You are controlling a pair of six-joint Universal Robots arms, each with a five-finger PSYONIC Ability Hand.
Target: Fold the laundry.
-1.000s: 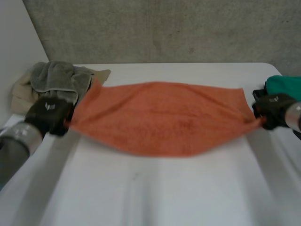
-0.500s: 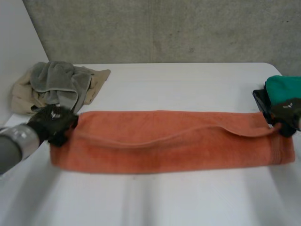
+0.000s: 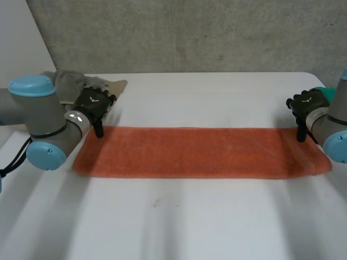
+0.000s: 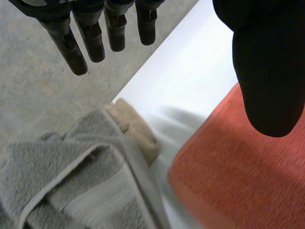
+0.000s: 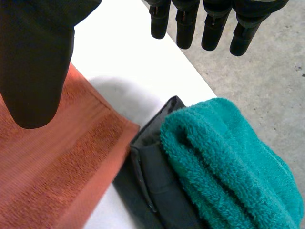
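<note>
**Orange towel flat in a strip, both hands empty**

I see the orange terry towel (image 3: 200, 153) lying as a long, narrow band across the middle of the frame on the smooth white table (image 3: 179, 222). My left hand (image 3: 93, 105) is at the band's upper left corner, fingers straight and spread away from the thumb, gripping nothing. My right hand (image 3: 304, 105) is the same at the upper right corner. Beside the left hand sits a crumpled grey towel (image 4: 57, 186) over beige cloth (image 4: 136, 131). Beside the right hand, a plush teal towel (image 5: 228, 152) rests on a dark folded cloth (image 5: 152, 181).
</note>
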